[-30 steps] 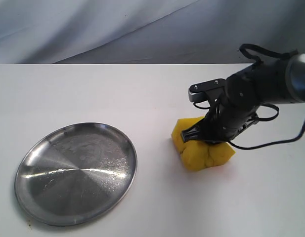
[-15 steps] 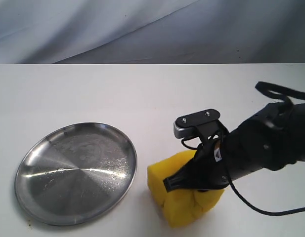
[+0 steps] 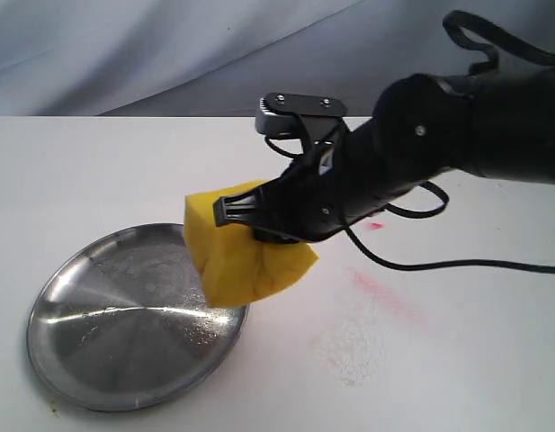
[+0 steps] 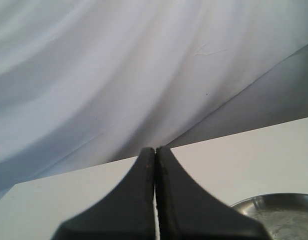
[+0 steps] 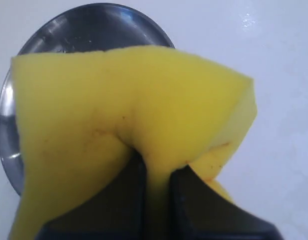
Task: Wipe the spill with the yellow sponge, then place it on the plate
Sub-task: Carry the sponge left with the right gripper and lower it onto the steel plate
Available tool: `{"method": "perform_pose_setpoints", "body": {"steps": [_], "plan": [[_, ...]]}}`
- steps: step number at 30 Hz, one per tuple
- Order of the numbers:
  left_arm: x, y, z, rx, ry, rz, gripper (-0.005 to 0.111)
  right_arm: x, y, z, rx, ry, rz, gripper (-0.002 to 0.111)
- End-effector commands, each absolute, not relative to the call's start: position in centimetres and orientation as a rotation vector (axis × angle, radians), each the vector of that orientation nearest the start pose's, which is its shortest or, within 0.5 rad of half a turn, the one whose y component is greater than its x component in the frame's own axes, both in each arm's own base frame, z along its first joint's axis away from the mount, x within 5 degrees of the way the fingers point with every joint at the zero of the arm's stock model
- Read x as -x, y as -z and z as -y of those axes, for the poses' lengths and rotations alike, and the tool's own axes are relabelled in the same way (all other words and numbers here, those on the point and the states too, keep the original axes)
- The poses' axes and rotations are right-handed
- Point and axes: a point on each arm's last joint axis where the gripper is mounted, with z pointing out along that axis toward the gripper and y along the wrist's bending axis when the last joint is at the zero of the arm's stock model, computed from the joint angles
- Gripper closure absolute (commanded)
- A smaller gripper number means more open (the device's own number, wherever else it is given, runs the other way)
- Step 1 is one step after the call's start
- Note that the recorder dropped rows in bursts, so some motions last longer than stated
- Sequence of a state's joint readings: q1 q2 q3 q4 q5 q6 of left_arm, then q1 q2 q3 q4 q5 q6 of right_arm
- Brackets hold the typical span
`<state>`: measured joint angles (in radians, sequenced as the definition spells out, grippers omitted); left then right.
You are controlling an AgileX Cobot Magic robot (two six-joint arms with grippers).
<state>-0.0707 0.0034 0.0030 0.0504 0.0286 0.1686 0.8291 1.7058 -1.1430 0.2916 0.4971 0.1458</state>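
While the right arm stretches in from the right edge of the exterior view and crosses past the middle, its dark forearm slopes down toward the plate (image 3: 97, 351). Its wrist is bent so that the right gripper (image 3: 264, 236) points down and to the left. We see the yellow sponge (image 3: 246, 265) pinched between that gripper's fingers, squeezed into a fold at the grasp and hanging below them. The sponge sits over the plate's right rim, apparently clear of the table (image 3: 124, 171), though we cannot tell whether its lowest corner touches the steel. The right wrist view confirms the clamp: the right gripper (image 5: 156, 180) bites into the yellow sponge (image 5: 119, 100), with the plate (image 5: 94, 20) showing behind it. The spill (image 3: 349, 346) shows as pink streaks on the table, to the right of the plate, just beside a faint speckled patch. In the left wrist view, the left gripper (image 4: 155, 155) has its jaws pressed together on nothing, raised above the table, with the plate (image 4: 278, 210) at the frame's corner.
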Motion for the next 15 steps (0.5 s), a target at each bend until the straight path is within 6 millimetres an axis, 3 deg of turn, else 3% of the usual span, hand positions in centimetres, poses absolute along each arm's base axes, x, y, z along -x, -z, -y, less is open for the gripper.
{"method": "perform_pose_setpoints", "body": {"steps": [1,7,15], "plan": [[-5.6,-21.1,0.4,-0.203,-0.107,-1.491,0.107,-24.3,-22.7,-31.0,0.722,-0.713,-2.558,0.108],[-5.6,-21.1,0.4,-0.203,-0.107,-1.491,0.107,-25.3,-20.5,-34.9,0.818,-0.711,-2.593,0.105],[-5.6,-21.1,0.4,-0.203,-0.107,-1.491,0.107,-26.3,-18.0,-36.4,0.844,-0.689,-2.645,0.063]]}}
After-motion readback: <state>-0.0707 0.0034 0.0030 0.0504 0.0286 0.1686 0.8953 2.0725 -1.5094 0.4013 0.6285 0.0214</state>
